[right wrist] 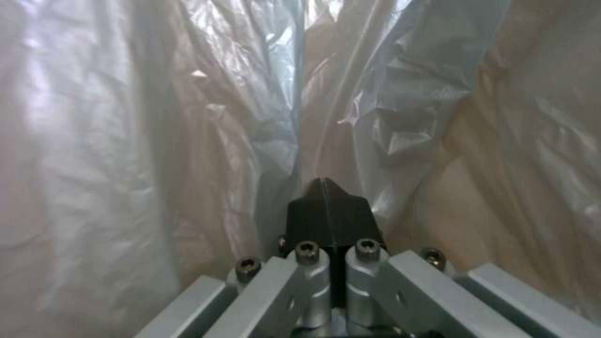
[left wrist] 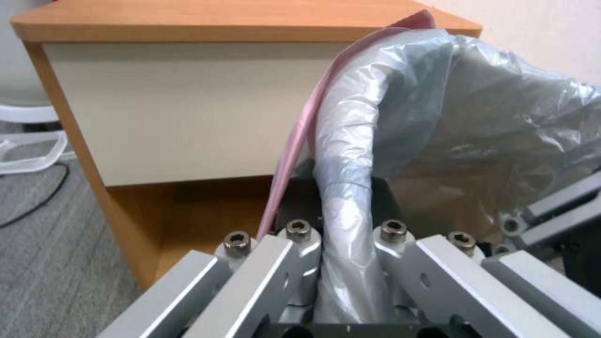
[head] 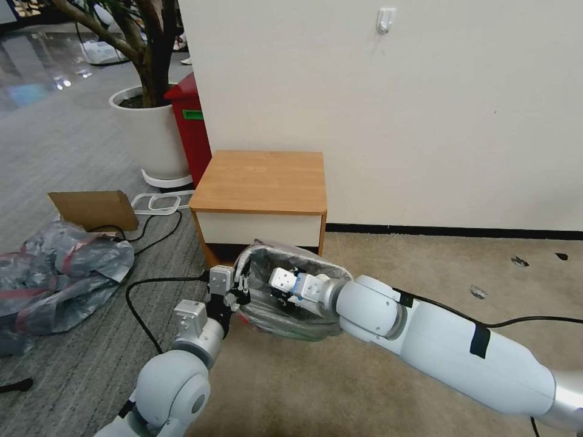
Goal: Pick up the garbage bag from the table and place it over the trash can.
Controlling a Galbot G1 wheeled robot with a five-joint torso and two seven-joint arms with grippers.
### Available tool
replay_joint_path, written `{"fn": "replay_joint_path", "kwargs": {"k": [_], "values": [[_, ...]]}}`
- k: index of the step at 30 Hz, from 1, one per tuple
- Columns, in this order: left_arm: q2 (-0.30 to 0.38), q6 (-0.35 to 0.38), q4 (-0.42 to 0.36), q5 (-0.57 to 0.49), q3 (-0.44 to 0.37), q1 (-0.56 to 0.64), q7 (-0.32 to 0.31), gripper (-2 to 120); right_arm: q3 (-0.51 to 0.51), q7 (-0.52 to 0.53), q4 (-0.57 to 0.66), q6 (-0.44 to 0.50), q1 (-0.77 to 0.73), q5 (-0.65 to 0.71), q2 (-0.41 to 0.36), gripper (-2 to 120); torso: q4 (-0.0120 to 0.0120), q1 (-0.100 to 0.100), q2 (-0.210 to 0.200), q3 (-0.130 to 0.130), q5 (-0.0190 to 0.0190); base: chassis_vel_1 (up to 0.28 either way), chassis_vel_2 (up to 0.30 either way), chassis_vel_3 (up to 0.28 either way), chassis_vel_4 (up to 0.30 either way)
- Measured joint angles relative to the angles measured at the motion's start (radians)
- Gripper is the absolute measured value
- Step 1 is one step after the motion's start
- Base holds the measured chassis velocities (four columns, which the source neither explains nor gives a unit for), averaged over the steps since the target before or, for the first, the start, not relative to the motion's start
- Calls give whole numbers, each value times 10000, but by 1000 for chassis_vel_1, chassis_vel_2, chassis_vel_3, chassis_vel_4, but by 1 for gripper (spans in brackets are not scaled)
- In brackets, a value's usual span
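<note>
The garbage bag hangs open in front of the table. The left gripper reaches forward and pinches the bag's gathered edge. The right arm stretches across, its gripper closed empty deep inside the bag

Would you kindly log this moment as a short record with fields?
bag: thin translucent grey plastic garbage bag with pink-red band, held open in the air
bin: no trash can before the nightstand
table: light brown wood nightstand, top bare
left gripper: shut on the bag's gathered edge
right gripper: inside the bag, shut
</note>
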Motion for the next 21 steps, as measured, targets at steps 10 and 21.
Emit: {"fn": "replay_joint_path", "kwargs": {"k": [10,21], "values": [[-14,-178,25,685,107,-45,344,5,-152,56,-462,1,104,-246,181,0,0,0,0,0,0,0,0,0,0],[-37,-242,52,1231,266,-85,588,5,-160,64,-851,0,-73,-839,418,0,0,0,0,0,-1,0,0,0,0]]}}
